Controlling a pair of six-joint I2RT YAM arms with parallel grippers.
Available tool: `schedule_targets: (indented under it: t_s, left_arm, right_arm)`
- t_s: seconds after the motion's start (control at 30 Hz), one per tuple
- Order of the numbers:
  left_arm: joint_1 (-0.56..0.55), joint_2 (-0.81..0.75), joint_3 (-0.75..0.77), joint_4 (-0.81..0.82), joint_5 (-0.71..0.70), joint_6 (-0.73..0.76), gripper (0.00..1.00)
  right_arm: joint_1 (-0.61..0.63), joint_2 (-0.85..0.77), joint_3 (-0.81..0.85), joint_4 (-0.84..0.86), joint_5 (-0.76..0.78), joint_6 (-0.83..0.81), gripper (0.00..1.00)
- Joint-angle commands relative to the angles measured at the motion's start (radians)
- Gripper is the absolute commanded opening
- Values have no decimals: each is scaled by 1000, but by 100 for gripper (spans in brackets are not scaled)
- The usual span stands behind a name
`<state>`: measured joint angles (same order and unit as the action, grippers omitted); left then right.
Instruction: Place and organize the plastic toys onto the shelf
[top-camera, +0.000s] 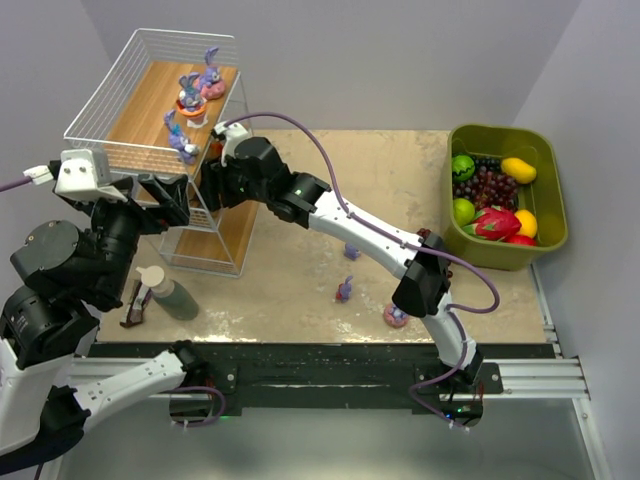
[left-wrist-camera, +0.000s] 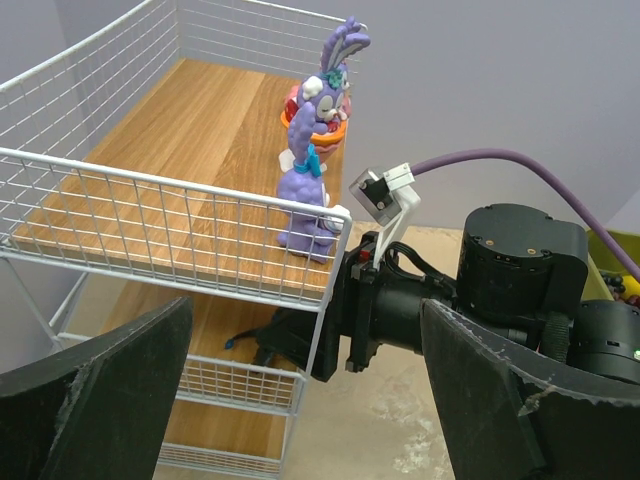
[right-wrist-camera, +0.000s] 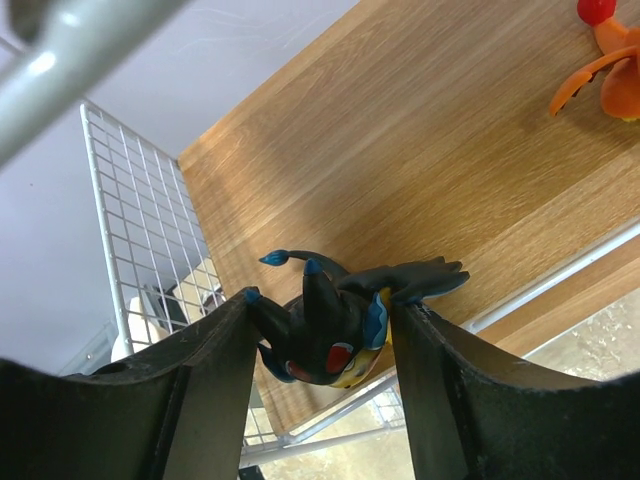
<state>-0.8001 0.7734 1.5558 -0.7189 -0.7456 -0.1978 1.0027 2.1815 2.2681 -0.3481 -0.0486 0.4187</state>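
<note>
1. Check the right claw (right-wrist-camera: 322, 305). It reaches into the middle tier of the shelf (top-camera: 150, 100) from the right side. Its fingers (right-wrist-camera: 200, 400) are opening on both sides of the black toy (right-wrist-camera: 320, 345), so treat it as letting go of that toy.
2. Note where the black toy sits: low over the near edge of the middle wooden board, close to the wire side wall.
3. Find the orange toy (right-wrist-camera: 600, 70) farther along the same board, well apart from the black toy.
4. Check the left claw (left-wrist-camera: 305, 340). It is spread wide, holds nothing, and hangs just left of the shelf's near corner, facing the right arm.
5. Count three purple rabbit toys on the top tier, all along its right edge:
   - one (top-camera: 180, 140) near the front rail;
   - one (top-camera: 190, 95) on a round orange-and-pink base behind it;
   - one (top-camera: 210, 75) farthest back.
6. Count three toys on the counter (top-camera: 280, 290), to the right of the shelf:
   - one (top-camera: 352, 250) partly hidden by the right arm;
   - one (top-camera: 345, 290) just nearer than it;
   - one on a pink base (top-camera: 396, 315) at the near edge, beside the right arm.
7. Note the other items. The green bin (top-camera: 500, 262) stands at the far right and holds fruit. A bottle (top-camera: 168, 292) with a white cap stands at the near left of the counter.
</note>
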Motion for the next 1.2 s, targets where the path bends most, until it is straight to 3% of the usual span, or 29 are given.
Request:
schedule_targets:
  t_s: [0.0, 0.83, 1.17]
  left_arm:
    - [-2, -16, 12, 42, -20, 14, 100]
    - [-2, -59, -2, 87, -29, 28, 100]
    - [-2, -52, -5, 88, -31, 28, 100]
  right_arm:
    - [8, -9, 21, 70, -22, -26, 60]
    - [8, -46, -53, 228, -14, -9, 73]
    - [8, -78, -91, 258, -4, -11, 82]
